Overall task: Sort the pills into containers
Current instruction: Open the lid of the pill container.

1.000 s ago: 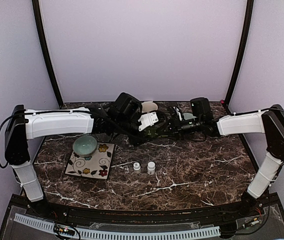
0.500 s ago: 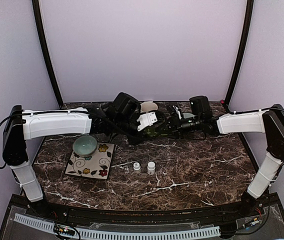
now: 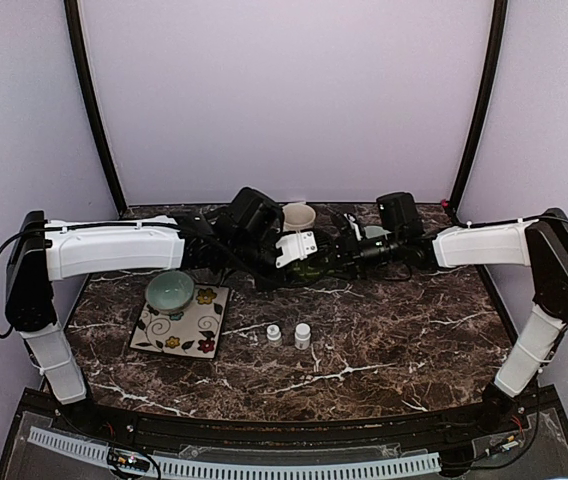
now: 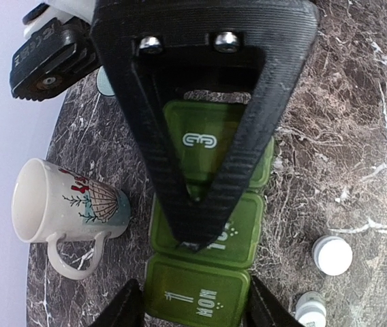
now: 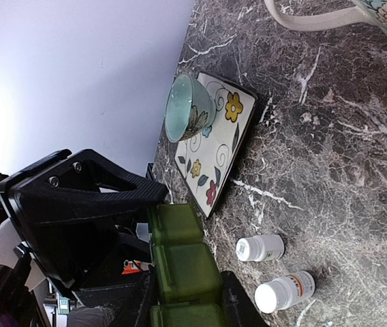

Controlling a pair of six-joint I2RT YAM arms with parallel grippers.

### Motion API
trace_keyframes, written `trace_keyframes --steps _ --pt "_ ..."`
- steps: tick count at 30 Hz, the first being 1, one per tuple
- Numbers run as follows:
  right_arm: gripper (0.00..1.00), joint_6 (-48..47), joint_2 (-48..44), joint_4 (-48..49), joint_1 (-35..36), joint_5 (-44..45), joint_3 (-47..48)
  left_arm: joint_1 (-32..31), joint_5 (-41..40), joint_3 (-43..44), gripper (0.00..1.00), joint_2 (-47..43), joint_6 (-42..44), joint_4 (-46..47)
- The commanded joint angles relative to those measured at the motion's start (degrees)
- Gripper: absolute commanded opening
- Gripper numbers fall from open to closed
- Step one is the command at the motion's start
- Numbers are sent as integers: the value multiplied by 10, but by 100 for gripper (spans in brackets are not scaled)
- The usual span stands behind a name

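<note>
1. Presently you find the dark green plastic pill box (image 4: 238,225), a strip of three joined square compartments. It appears to be held up above the back centre of the dark veined marble table (image 3: 414,330), just beside the white painted ceramic mug (image 4: 64,204).
2. In the left wrist view every lid is down and no compartment shows its inside. As far as you can see, nothing is sorted yet.
3. One small white capped pill bottle (image 3: 274,333) and a second white bottle (image 3: 303,335) stand upright side by side. They are nearer to the arm bases and apart from the pill box. No loose pill is visible anywhere.
4. The right gripper (image 5: 188,303) is clamped across the pill box, with one finger against each long side.
5. The left gripper (image 4: 195,306) straddles the end compartment marked MON with its jaws apart. You cannot tell whether the fingers press on the walls or only flank them.
6. The pale turquoise glazed bowl (image 5: 187,107) rests on the square flower-patterned plate (image 5: 217,157), well to the left. No pill can be made out in it.
7. The task looks to be at its start, with the box merely held up. You have yet to open a lid, uncap the bottles and move any pills.
</note>
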Motion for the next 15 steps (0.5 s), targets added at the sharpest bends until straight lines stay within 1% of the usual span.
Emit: trace_keyframes --steps 1,8,15 --pt "0 6 8 -8 15 -9 8 -6 12 22 47 -5 23 -5" --pt "0 -18 13 -48 17 -6 25 -7 27 31 37 -1 30 -29" --pt "0 -68 13 -101 17 18 42 -7 47 49 34 5 15 -54"
